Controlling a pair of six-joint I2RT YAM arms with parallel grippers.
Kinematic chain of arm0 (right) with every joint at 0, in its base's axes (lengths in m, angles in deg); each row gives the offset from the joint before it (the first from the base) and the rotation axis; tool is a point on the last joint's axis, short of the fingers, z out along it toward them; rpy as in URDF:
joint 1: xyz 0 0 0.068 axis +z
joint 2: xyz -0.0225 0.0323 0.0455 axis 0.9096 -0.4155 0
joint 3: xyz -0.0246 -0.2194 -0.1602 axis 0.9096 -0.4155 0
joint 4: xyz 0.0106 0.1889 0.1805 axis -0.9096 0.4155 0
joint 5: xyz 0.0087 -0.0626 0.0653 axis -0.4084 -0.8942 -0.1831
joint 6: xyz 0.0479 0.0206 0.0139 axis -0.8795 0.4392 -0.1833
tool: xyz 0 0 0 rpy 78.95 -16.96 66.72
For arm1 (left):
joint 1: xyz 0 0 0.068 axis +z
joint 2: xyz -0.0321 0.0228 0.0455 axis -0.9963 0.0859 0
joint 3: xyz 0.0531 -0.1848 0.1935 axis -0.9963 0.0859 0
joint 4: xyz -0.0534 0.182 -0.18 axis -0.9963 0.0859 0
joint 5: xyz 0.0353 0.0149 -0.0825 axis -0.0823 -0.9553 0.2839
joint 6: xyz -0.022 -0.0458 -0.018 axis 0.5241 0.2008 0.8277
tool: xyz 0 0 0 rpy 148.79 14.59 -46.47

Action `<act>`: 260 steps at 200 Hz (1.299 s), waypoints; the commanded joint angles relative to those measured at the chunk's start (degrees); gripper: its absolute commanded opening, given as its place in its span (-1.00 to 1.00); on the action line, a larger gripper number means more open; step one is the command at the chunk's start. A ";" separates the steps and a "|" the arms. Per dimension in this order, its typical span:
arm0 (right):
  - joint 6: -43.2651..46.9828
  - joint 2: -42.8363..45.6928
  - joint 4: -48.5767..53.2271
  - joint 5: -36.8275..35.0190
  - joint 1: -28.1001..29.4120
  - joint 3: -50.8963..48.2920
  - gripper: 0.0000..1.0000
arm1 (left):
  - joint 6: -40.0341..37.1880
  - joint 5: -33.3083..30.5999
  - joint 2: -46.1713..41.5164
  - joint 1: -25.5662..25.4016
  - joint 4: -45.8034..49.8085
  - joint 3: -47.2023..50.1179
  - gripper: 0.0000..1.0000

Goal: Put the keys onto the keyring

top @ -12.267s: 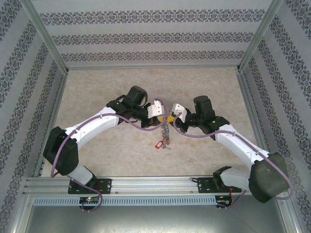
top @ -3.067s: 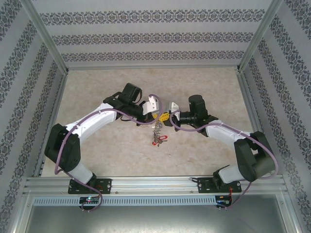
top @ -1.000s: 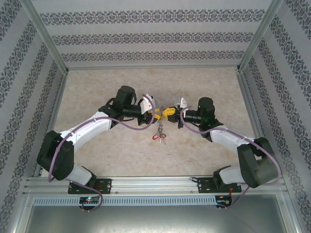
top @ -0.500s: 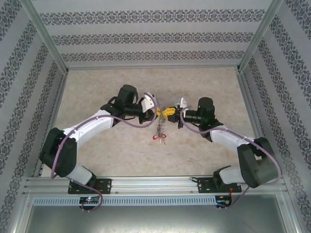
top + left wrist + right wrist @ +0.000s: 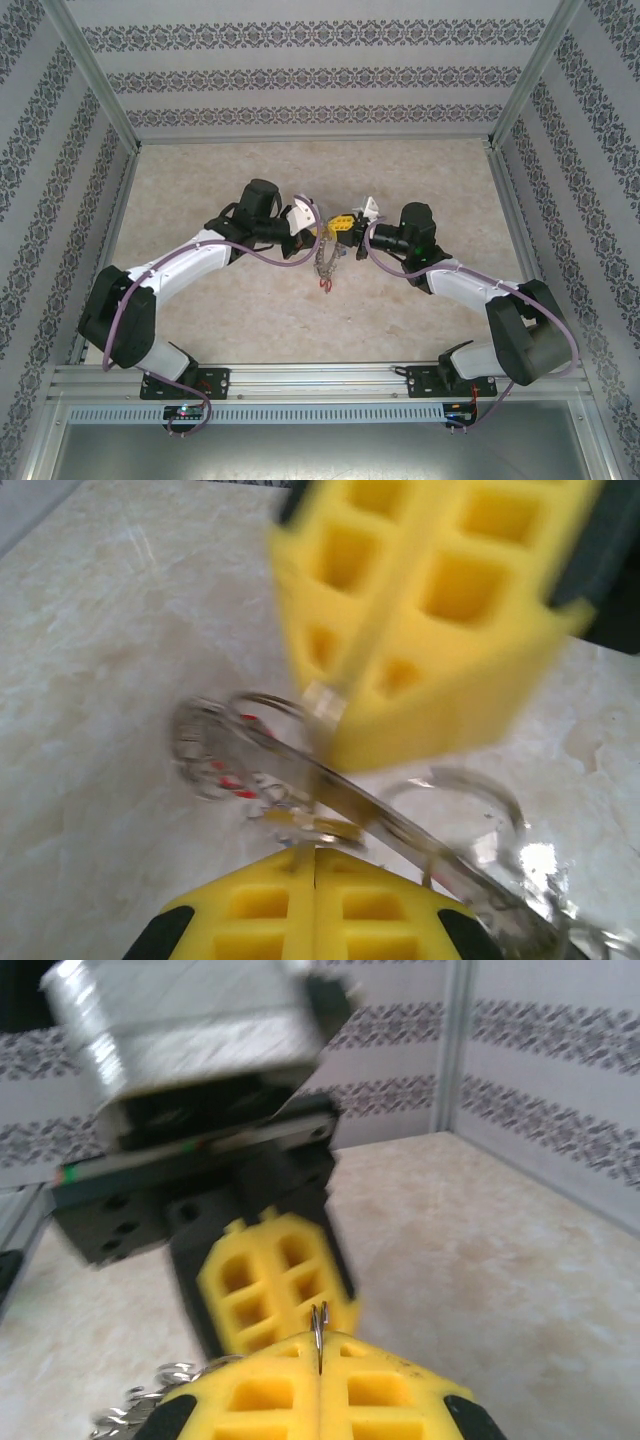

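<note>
Above table (image 5: 200, 180) | right end effector (image 5: 318, 1352) clamped on keyring (image 5: 323, 258) | left end effector (image 5: 315, 858) together, grip blurred

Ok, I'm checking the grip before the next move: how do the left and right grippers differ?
The right gripper pinches a thin wire of the keyring between its pads; whether the left gripper holds anything is unclear. The left gripper reaches in from the left, the right gripper from the right, tips facing. Both are shut, with yellow gridded pads.
</note>
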 commanded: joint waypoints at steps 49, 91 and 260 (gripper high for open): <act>-3.80 0.09 -9.41 -2.90 0.54 0.13 -1.00 | 2.08 0.61 -3.44 -0.21 -4.27 2.95 -0.92; -2.71 -0.66 -7.38 2.47 -0.26 0.62 -1.00 | 3.09 1.49 -6.62 3.01 -6.49 3.14 -0.21; -2.19 -0.85 -7.33 5.50 1.29 1.80 -1.00 | 1.69 6.90 -2.04 2.53 -3.29 -0.81 -0.58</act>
